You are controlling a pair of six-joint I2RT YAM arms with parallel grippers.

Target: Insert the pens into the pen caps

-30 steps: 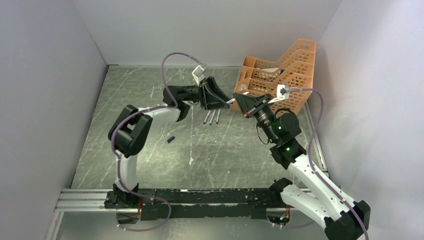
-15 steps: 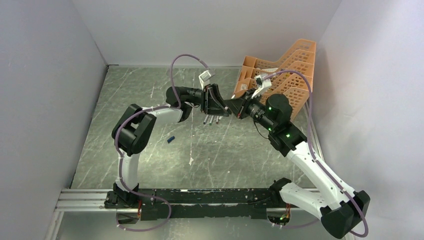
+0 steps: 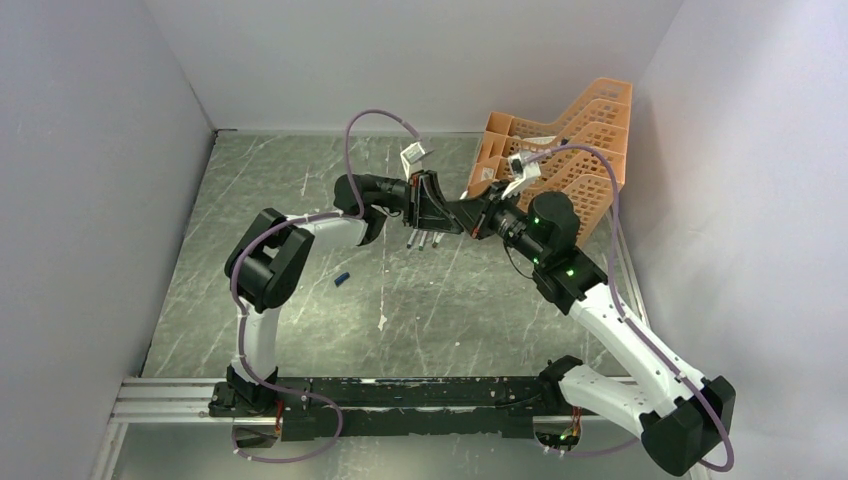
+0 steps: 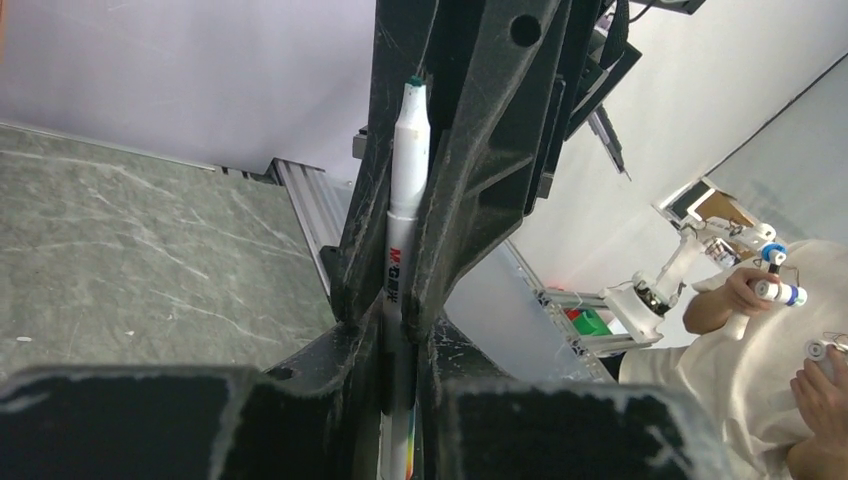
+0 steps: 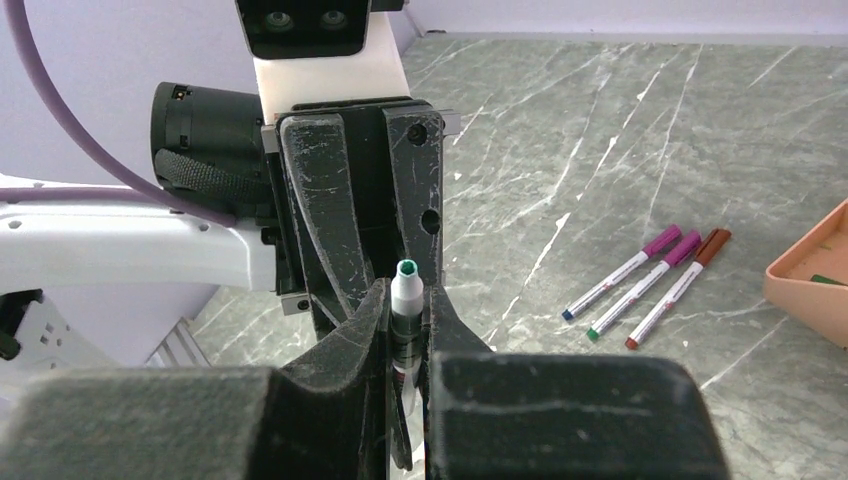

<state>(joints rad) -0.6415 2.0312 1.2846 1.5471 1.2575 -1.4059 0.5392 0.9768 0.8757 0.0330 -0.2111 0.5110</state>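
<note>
Held pen (image 4: 398,230) sits crosswise between both pincers, bare green tip exposed, over the far end of the row of three pens (image 5: 650,280) on the tabletop (image 3: 300,180).

Right pincer (image 5: 405,310) is clenched on the barrel. Left pincer (image 4: 400,300) faces it, fingers pressed to the same barrel, so it looks to be grasping too.

Reads as a hand-over: one arm steadies the pen, freeing the other for a cap.

Row pens wear caps, two magenta and one brown. Blue cap (image 3: 342,279) lies alone, well apart from the row on the left-arm side. Likely the last pairing.
</note>
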